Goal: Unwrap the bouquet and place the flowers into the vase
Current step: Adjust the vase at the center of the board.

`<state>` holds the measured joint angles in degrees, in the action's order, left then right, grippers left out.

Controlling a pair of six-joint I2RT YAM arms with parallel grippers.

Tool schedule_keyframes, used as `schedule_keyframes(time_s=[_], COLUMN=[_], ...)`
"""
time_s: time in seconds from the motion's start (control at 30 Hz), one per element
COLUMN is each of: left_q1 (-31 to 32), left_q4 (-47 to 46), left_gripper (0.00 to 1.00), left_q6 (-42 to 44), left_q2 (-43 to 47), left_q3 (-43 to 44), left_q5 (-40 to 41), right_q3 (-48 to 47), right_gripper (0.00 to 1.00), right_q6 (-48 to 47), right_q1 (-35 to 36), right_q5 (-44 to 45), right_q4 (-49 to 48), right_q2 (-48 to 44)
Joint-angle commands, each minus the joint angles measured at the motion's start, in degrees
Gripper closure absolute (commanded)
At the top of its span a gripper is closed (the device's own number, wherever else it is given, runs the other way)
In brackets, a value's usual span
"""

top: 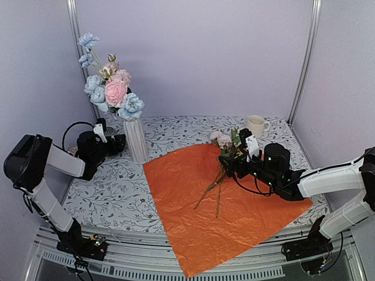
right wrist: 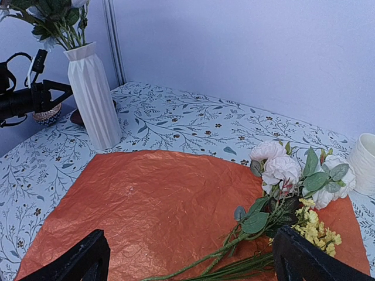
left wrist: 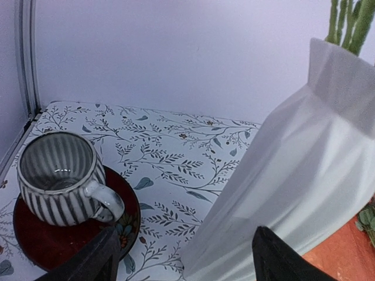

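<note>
Right gripper (right wrist: 193, 264): jaws wide apart, nothing held. Loose flowers (right wrist: 281, 193) lie just ahead, below open jaws, on flattened orange paper (right wrist: 146, 205). Left gripper (left wrist: 184, 263): jaws apart, empty; vase (left wrist: 293, 175) close in front, striped cup (left wrist: 57, 175) ahead to its left. Vase already holds several blooms (top: 114, 88).

Risks — thin stems fan out, so pinch may catch only some, or snag paper underneath. Crowded neck may refuse more stems; hard push could tip tall vase. Left gripper so near vase — stray nudge, same result.
</note>
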<state>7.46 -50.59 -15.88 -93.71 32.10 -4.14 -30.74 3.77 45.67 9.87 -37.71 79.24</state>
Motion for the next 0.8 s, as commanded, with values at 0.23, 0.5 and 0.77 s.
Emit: schedule_keyframes(time_s=[0.23, 0.5, 0.77], left_q1=[-1.20, -0.49, 3.04], left_q4=[-1.70, -4.52, -4.16], left_gripper=[0.18, 0.12, 0.07], left_q6=[-2.58, -9.70, -10.00], left_q2=[0.03, 6.59, 7.49], left_q3=[-0.13, -8.73, -9.16], left_q5=[-2.85, -6.65, -8.60], right_q3=[-1.45, -1.75, -2.04], right_gripper=[0.01, 0.01, 0.01], right_q6=[-0.34, 0.05, 0.44], right_q1=[-0.30, -0.32, -0.30], right_q5=[-0.65, -1.02, -1.46], right_q4=[-0.52, -0.20, -0.09], right_q2=[0.56, 0.73, 1.08])
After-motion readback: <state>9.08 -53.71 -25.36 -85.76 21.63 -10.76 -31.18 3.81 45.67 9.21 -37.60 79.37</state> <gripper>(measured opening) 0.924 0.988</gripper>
